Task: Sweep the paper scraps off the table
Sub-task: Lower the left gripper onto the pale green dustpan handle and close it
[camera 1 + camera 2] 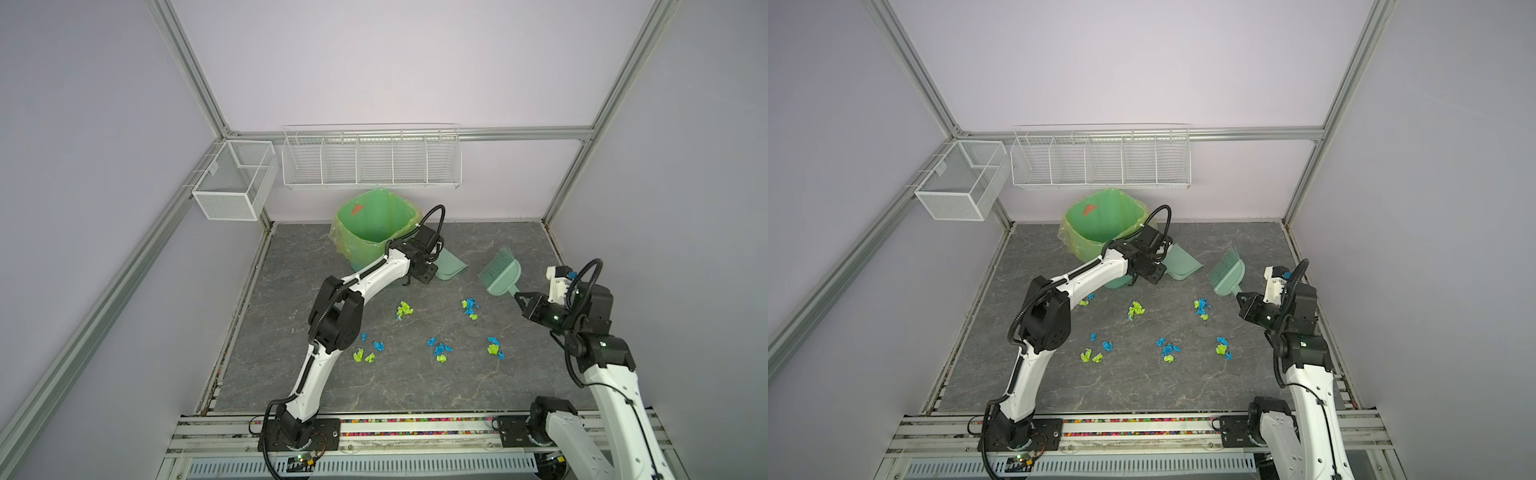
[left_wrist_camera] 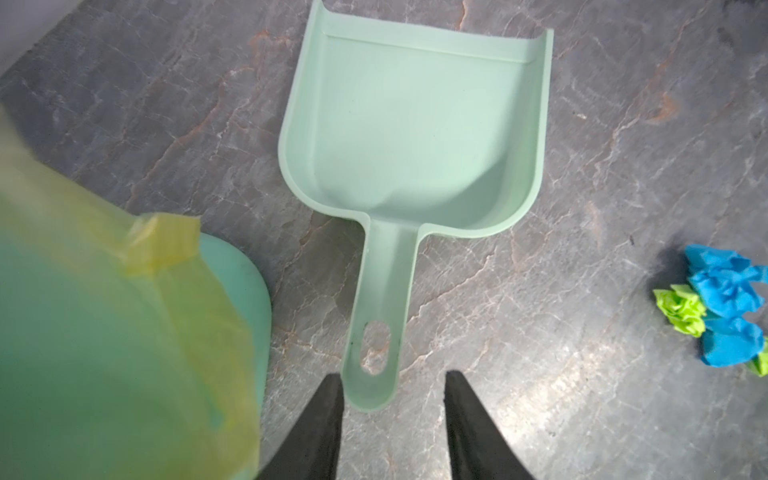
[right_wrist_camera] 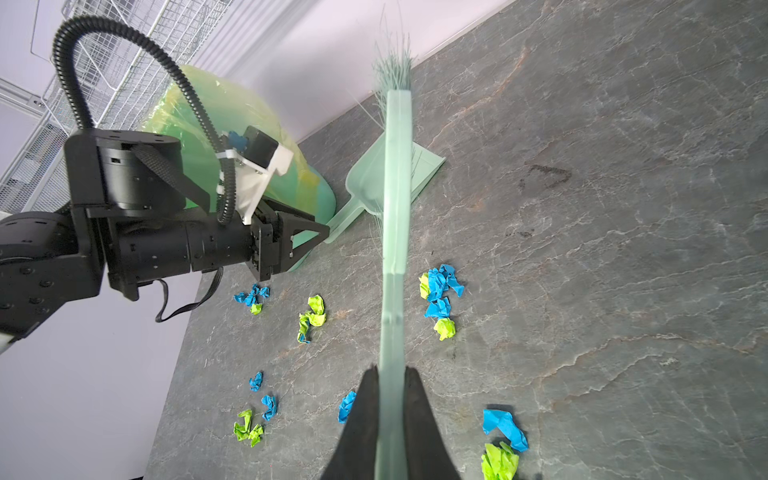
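Paper scraps (image 1: 404,309) (image 1: 1136,309), small blue and lime-green wads, lie in several clusters across the middle of the dark table (image 1: 415,386); some also show in the wrist views (image 2: 723,307) (image 3: 440,291). A mint-green dustpan (image 1: 451,266) (image 1: 1183,264) (image 2: 415,124) lies flat beside the bin. My left gripper (image 1: 432,272) (image 2: 392,376) is open, and the end of the dustpan's handle sits between its fingertips, close to one finger. My right gripper (image 1: 518,296) (image 1: 1239,296) (image 3: 390,370) is shut on the handle of a mint-green brush (image 1: 500,274) (image 3: 397,208), bristles pointing toward the back wall.
A green bin (image 1: 374,220) (image 1: 1104,220) (image 2: 104,332) lined with a yellowish bag stands at the back of the table, right beside my left wrist. White wire baskets (image 1: 370,160) (image 1: 235,183) hang on the back and left frame rails. Aluminium rails edge the table.
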### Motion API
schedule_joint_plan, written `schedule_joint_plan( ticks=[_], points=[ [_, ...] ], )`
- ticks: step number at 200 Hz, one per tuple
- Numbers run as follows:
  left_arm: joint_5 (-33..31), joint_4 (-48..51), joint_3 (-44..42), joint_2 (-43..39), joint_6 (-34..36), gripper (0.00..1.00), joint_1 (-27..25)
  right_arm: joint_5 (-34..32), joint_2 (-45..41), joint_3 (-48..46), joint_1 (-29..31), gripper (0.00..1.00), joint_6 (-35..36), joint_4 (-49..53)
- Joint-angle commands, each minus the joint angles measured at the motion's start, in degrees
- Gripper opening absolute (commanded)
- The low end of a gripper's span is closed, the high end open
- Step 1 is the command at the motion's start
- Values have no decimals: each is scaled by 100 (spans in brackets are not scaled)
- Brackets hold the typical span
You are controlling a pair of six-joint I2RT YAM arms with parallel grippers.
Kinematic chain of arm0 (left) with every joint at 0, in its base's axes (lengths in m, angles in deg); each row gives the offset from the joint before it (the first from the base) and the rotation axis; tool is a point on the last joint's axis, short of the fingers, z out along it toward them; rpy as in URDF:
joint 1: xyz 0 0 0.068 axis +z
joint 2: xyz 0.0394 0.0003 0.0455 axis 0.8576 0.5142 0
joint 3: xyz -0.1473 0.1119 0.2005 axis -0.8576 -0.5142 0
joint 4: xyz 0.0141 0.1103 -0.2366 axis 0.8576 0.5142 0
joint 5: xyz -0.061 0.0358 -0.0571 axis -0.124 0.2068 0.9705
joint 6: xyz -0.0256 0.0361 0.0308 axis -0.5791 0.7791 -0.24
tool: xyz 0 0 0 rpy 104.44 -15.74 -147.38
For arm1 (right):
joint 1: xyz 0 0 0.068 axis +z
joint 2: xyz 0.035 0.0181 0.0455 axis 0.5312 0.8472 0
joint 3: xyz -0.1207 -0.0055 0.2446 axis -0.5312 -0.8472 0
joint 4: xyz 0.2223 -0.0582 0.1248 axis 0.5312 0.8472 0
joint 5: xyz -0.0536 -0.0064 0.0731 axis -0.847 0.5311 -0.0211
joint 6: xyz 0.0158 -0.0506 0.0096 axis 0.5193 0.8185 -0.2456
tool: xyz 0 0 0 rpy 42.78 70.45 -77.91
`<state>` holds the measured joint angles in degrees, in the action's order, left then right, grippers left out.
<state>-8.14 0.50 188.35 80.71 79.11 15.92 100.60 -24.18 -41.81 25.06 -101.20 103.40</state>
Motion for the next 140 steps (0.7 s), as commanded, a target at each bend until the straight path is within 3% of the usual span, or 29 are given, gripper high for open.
schedule_joint_plan(
  ticks=[1, 140],
  points=[
    [104, 134, 193, 167, 158, 38, -1, -43, -16, -93, -9, 7, 119, -109],
    [27, 388, 590, 584, 217, 31, 2, -14, 59, -137, -11, 7, 90, -210]
  ],
)
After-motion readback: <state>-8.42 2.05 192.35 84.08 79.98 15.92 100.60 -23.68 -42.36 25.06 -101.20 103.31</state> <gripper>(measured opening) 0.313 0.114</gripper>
